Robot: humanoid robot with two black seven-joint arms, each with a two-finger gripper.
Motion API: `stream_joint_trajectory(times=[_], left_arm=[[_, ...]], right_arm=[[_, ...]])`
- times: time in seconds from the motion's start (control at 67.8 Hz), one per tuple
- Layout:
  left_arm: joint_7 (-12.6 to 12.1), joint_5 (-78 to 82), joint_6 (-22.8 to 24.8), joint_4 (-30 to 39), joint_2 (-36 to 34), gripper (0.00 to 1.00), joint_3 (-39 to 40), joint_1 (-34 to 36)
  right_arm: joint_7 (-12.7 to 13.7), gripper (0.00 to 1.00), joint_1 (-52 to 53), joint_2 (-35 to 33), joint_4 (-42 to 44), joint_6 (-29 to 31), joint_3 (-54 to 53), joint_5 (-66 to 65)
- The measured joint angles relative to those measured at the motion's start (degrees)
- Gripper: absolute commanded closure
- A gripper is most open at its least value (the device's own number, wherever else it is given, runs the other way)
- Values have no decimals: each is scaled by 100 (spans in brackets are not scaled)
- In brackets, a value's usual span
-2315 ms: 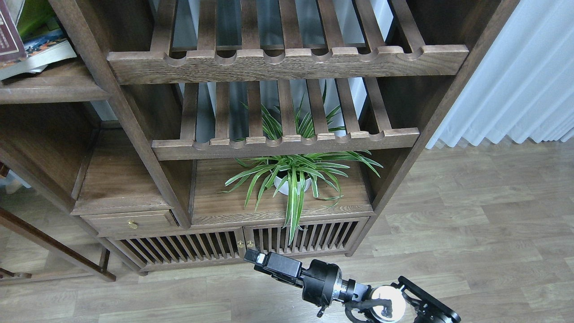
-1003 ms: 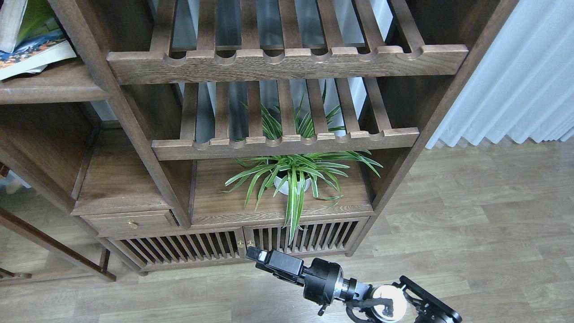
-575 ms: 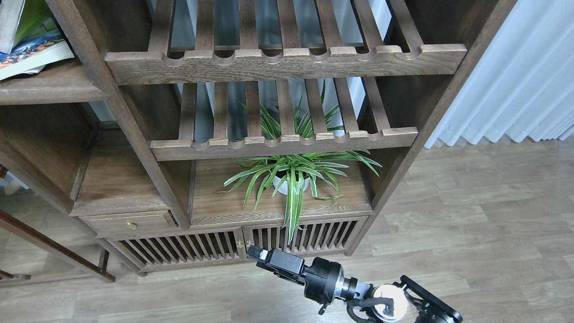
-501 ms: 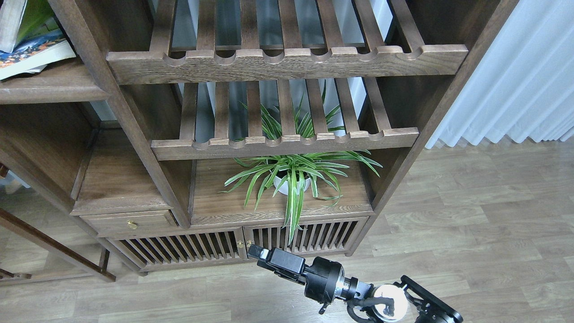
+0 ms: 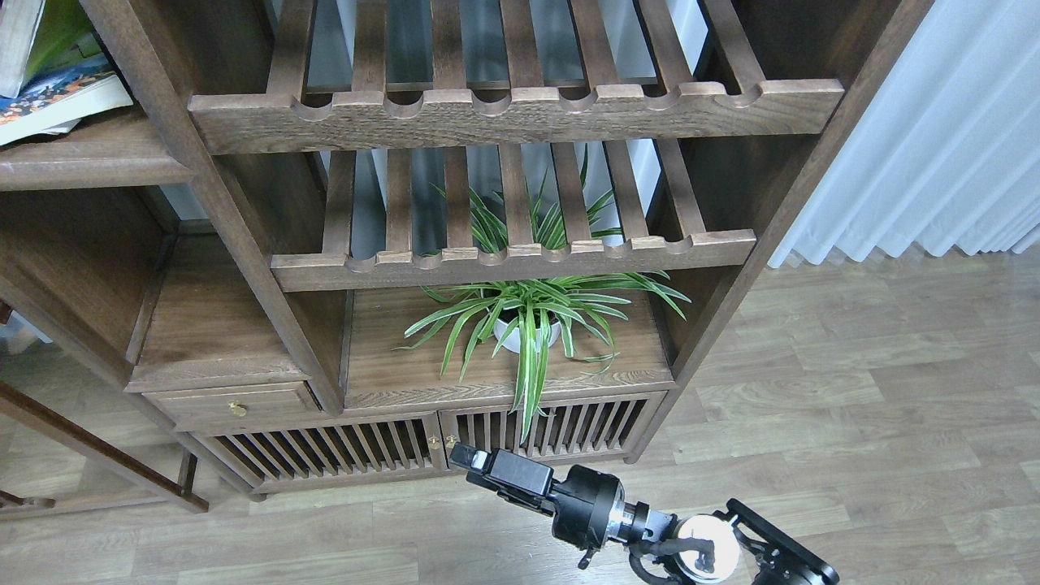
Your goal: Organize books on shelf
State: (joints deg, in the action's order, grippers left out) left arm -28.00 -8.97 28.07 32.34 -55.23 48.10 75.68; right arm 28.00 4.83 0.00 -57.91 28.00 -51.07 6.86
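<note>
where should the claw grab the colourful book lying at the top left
Judging by its pose, grip the colourful book at its exposed right corner, page edges showing, overhanging slightly on the shelf. Come from the front right; another book leans over its left part.

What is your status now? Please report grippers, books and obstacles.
Right gripper low by the cabinet doors, fingers unreadable. Left gripper out of view. Books on shelf, top left, mostly cropped. Nothing held, so far as visible.

Single head view, high up, pitched forward and down at the wooden cabinet (image 5: 244, 244) front and floor (image 5: 853, 406). Close range; cabinet top cropped, right arm (image 5: 601, 512) enters bottom centre. No second view.
</note>
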Motion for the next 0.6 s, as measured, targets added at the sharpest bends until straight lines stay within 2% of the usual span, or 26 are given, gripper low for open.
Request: stream_joint_trajectory(times=[0.221, 0.295, 0.428, 0.531, 0.605], left_arm=[[1, 10, -18, -236, 167, 93, -100, -7], [1, 10, -17, -304, 219, 88, -138, -9], [1, 10, -8, -348, 312, 75, -154, -12], [1, 10, -7, -351, 352, 56, -159, -12], [1, 10, -7, -351, 364, 47, -161, -12]], right_arm=[[0, 1, 0, -1, -2, 0, 1, 0], [0, 1, 3, 0, -4, 0, 1, 0], [0, 1, 9, 0, -9, 0, 1, 0], [0, 1, 9, 0, -10, 0, 1, 5], [0, 1, 9, 0, -10, 0, 1, 8]])
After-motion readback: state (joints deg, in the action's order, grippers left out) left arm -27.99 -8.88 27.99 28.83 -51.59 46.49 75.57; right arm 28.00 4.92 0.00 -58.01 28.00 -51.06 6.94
